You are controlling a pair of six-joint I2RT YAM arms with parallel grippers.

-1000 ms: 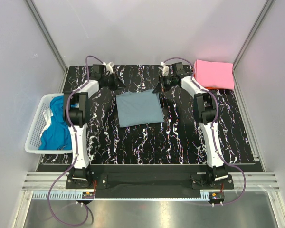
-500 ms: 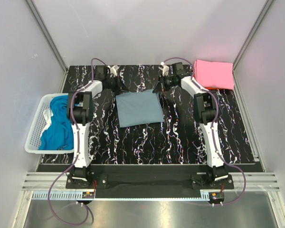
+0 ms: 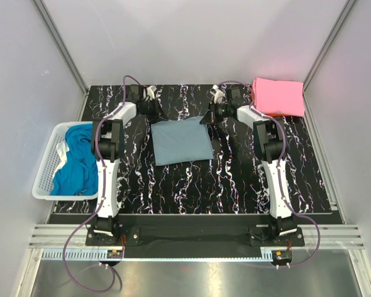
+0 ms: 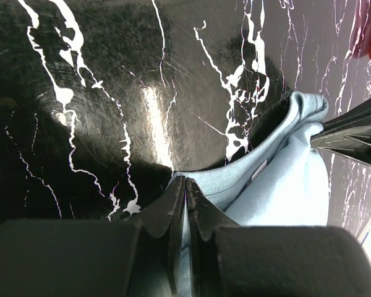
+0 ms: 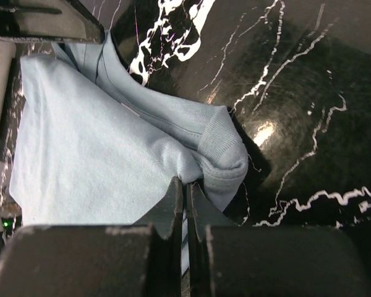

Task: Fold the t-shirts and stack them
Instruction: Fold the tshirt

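A dusty grey-blue t-shirt (image 3: 180,141) lies folded into a rectangle in the middle of the table. My left gripper (image 3: 161,116) is at its far left corner, shut on the cloth's edge (image 4: 235,185). My right gripper (image 3: 205,117) is at the far right corner, shut on a bunched fold (image 5: 219,158). In both wrist views cloth runs between the closed jaws. A pink t-shirt (image 3: 278,96) lies folded at the far right corner of the table. Bright blue t-shirts (image 3: 74,162) lie crumpled in the basket on the left.
A white mesh basket (image 3: 46,167) stands on the table at its left edge. The table (image 3: 235,179) is black with white marbling. Grey walls with metal rails close in the back and both sides.
Both wrists have shifted slightly to the right along the shirt's far edge, the left one more. The shirt still lies flat and both grips hold.
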